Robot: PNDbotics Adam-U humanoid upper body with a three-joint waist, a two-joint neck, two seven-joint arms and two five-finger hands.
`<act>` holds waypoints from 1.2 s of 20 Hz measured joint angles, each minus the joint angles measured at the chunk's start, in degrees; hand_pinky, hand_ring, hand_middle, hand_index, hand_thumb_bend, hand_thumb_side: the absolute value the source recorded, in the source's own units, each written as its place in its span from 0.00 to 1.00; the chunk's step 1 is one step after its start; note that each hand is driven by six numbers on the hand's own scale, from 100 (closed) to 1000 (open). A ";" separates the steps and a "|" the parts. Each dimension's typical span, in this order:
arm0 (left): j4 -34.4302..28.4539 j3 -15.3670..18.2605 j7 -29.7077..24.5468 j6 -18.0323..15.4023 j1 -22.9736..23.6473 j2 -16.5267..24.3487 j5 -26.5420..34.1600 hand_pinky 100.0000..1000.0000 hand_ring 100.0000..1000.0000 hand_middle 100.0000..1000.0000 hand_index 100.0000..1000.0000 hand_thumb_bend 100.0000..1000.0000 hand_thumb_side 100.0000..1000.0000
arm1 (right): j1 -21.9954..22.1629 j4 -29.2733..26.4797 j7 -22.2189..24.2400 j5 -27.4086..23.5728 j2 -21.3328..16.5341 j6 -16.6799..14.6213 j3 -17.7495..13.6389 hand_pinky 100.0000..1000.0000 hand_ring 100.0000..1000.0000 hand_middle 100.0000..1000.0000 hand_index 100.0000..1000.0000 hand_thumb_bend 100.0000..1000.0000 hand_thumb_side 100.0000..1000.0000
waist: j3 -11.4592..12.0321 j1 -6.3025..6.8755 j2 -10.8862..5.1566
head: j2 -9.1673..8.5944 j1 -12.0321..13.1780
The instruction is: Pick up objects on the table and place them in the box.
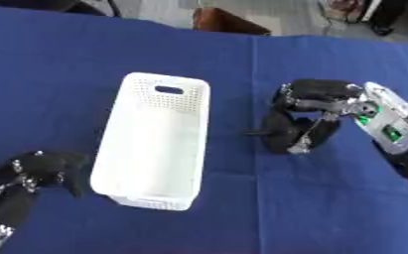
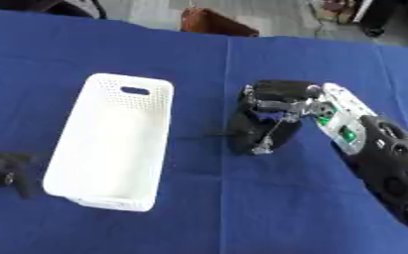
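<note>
On a tabletop [image 1: 59, 64] covered with deep blue cloth, a white perforated plastic box [image 1: 155, 144] stands slightly left of centre. It is a long rectangular basket with a handle slot cut into its far end wall; its long axis runs from the near edge away from the robot, tilted a little so the far end leans to the right. Its inside looks bare white, with nothing visible in it. To the right of the box, apart from it, the robot's right hand [image 2: 272, 116] reaches in from the right side and is bent down over a dark object [image 2: 246, 133] lying on the cloth. The fingers [image 2: 268, 141] curl downward around and over this object, apparently closing on it to lift it, though whether it has left the cloth cannot be told. The object is black and hard to make out against the black hand; a thin dark part of it [image 2: 209, 133] sticks out toward the box, pointing left, so its length seems to run across the table. The robot's left hand [image 1: 42, 171] rests idle near the lower left corner, just beside the box's near end, its fingers bent and holding nothing. Judging from the empty-looking box, the task seems to be at an early stage.
</note>
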 measured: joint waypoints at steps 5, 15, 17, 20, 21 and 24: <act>0.00 0.01 0.04 -0.04 0.04 0.00 0.00 0.50 0.83 0.71 0.83 0.00 0.54 | -0.24 -2.08 0.00 -5.63 -0.34 0.00 -3.43 0.00 0.00 0.00 0.20 0.03 0.15 | -0.26 0.11 0.00 | 0.00 0.00; 0.00 0.01 0.14 -0.14 0.08 0.00 0.00 0.50 0.83 0.71 0.83 0.00 0.54 | -1.22 -5.29 0.00 -11.20 -2.05 0.00 -9.15 0.00 0.00 0.00 0.20 0.03 0.16 | -0.33 0.29 0.00 | -0.01 0.00; 0.00 0.01 0.20 -0.20 0.08 0.00 0.00 0.50 0.84 0.71 0.83 0.00 0.54 | -1.22 -5.29 0.00 -11.22 -2.05 0.00 -9.28 0.00 0.00 0.00 0.20 0.03 0.16 | -0.32 0.36 0.00 | -0.01 0.00; 0.00 0.01 0.21 -0.21 0.09 0.00 0.00 0.50 0.83 0.71 0.83 0.00 0.54 | -1.22 -5.29 0.00 -11.28 -2.05 0.00 -9.29 0.00 0.00 0.00 0.20 0.03 0.15 | -0.31 0.38 0.00 | -0.01 0.00; 0.00 0.01 0.21 -0.21 0.16 0.00 0.00 0.50 0.83 0.71 0.83 0.00 0.54 | -1.22 -5.29 0.00 -11.29 -2.05 0.00 -9.29 0.00 0.00 0.00 0.20 0.03 0.15 | -0.31 0.39 0.00 | -0.01 0.00; 0.00 0.01 0.22 -0.22 0.29 0.00 0.00 0.50 0.83 0.71 0.83 0.00 0.54 | -1.22 -5.29 0.00 -11.44 -2.05 0.00 -9.30 0.00 0.00 0.00 0.20 0.02 0.15 | -0.28 0.40 0.00 | -0.01 0.00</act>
